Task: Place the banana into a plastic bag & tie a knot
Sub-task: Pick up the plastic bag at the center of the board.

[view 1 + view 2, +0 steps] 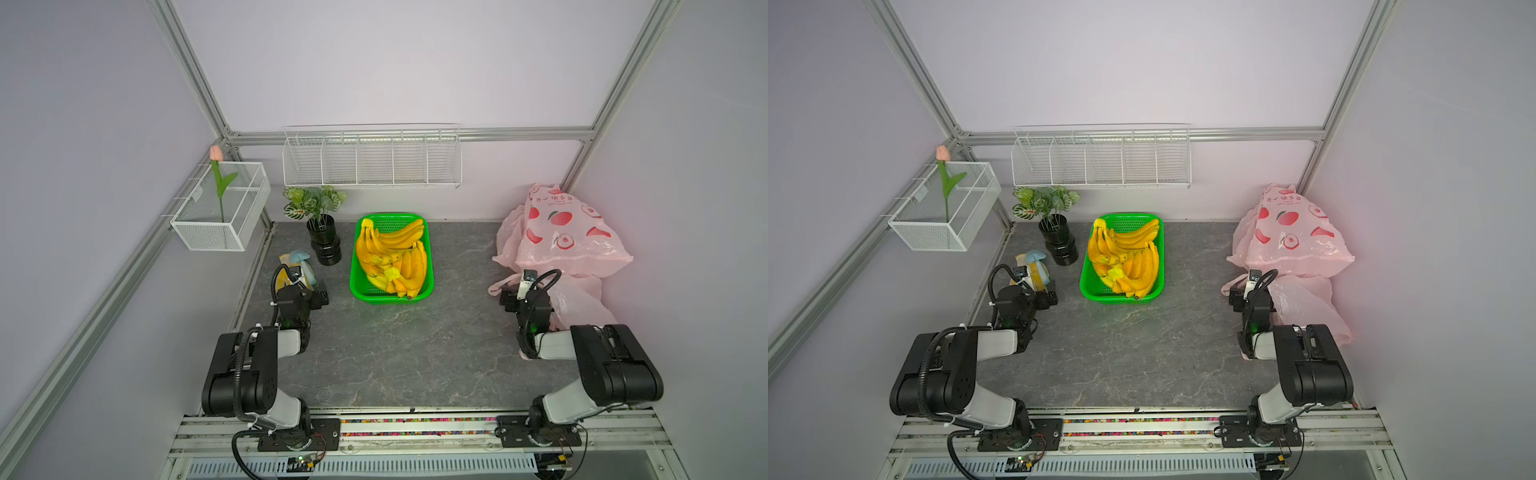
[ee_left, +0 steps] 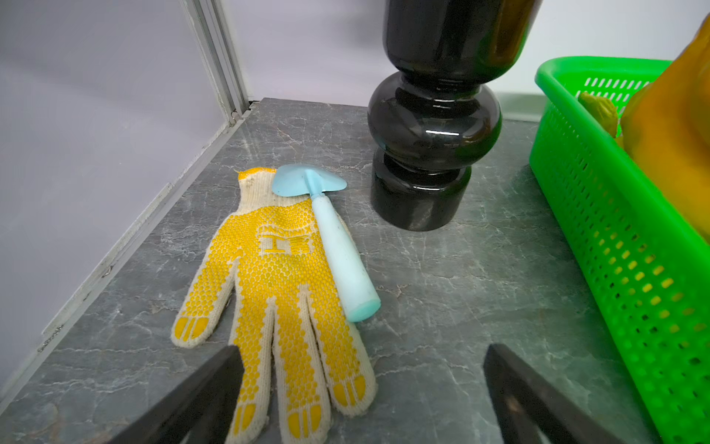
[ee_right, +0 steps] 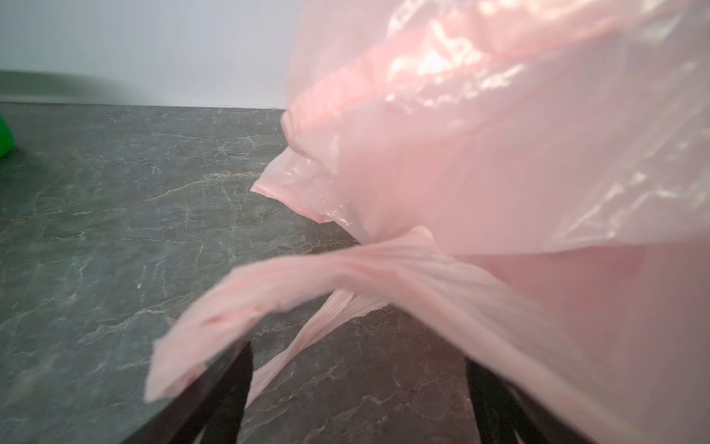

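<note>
Nearest me, both arms reach out from the rail. The left hand point(image 2: 361, 357) is spread and holds nothing; it sits low over the counter point(image 2: 461, 288), just short of a yellow-dotted glove point(image 2: 276, 284) with a pale blue trowel point(image 2: 338, 246) lying on it. The right hand point(image 3: 357, 357) is spread too and pinches nothing; a handle loop point(image 3: 345, 276) of the plain pink bag point(image 1: 577, 299) drapes across one finger, unclamped as far as I can see.

Progress, my judgement: at the very start; no bag is gripped or opened, no fruit has been moved, no knot tied. Left to do: seize and open the bag, lift a bunch across, drop it in, tie the handles.

Mid-counter: the green basket point(image 1: 386, 300) holds all the bananas point(image 1: 390, 257), several bunches, well apart from both hands. Beside it a black vase point(image 1: 326, 245) holds a leafy plant point(image 1: 313, 199).

Far right: a printed pink bag point(image 1: 561, 232) rests on the plain one, puffed up; contents hidden.

On the walls: a wire box point(image 1: 249, 199) holds one tulip point(image 1: 216, 153); nothing shows in the compartments of the wire shelf point(image 1: 372, 160).
</note>
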`<action>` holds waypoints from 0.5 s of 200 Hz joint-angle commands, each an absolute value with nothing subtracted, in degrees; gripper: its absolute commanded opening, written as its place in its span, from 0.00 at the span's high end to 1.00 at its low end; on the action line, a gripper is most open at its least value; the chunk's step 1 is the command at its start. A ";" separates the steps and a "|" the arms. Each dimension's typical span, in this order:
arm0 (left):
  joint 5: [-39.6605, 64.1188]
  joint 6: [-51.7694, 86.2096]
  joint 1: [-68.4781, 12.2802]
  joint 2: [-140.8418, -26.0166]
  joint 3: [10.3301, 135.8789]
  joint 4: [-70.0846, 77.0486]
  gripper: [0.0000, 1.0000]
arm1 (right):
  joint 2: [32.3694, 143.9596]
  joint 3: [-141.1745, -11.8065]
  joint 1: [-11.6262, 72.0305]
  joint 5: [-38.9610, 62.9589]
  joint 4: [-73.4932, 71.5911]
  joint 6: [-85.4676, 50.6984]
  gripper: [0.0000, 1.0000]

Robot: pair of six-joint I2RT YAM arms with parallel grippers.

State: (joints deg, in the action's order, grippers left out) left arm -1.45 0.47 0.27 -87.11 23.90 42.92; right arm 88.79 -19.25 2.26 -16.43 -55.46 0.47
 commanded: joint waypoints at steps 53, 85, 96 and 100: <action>-1.03 1.04 0.61 -86.66 24.91 43.19 0.00 | 88.86 -19.69 1.98 -15.64 -56.24 0.64 0.11; 0.52 0.16 0.53 -86.06 24.88 42.91 0.00 | 88.89 -19.69 1.99 -15.56 -56.24 0.62 0.11; 0.53 0.09 0.53 -86.06 24.70 43.24 0.00 | 88.86 -19.69 2.02 -15.60 -56.19 0.62 0.11; 0.73 0.10 0.53 -86.00 24.59 43.31 0.00 | 88.86 -19.69 2.02 -15.59 -56.20 0.65 0.11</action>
